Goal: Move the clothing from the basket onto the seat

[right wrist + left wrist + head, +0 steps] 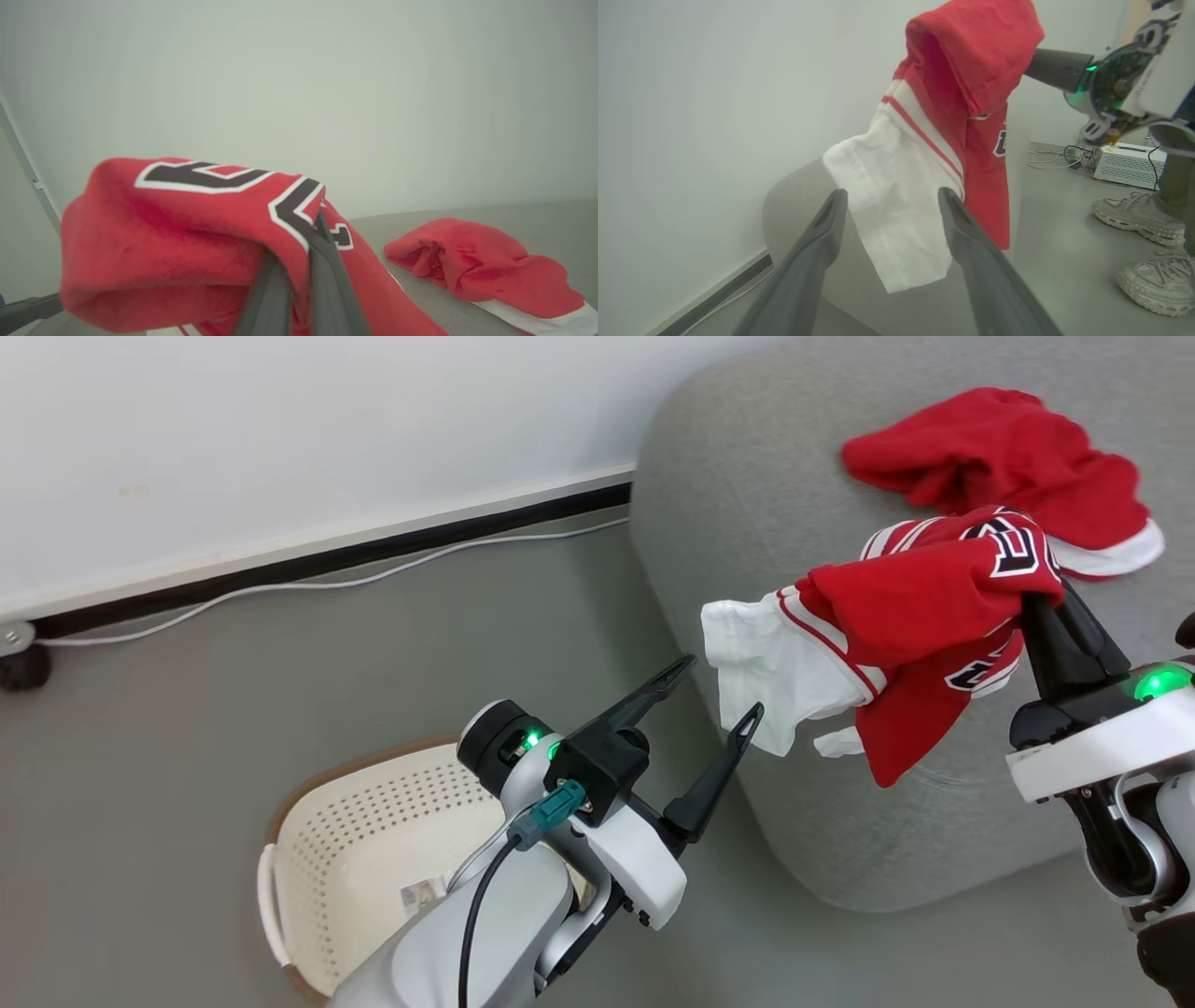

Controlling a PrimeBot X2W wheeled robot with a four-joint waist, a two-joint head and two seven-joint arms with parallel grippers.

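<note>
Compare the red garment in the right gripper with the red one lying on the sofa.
The gripped jersey hangs in the air, pinched by the shut right gripper; the loose garment lies crumpled on the sofa. The gripped jersey shows black-and-white lettering; the loose garment shows none. The gripped jersey trails a white sleeve with red stripes; the loose garment has a plain white edge. Both are bright red with white trim.

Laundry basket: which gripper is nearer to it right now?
Left. The left gripper hangs open just beyond the laundry basket, between it and the grey sofa. The right gripper is farther off, over the sofa, shut on the red lettered jersey.
</note>
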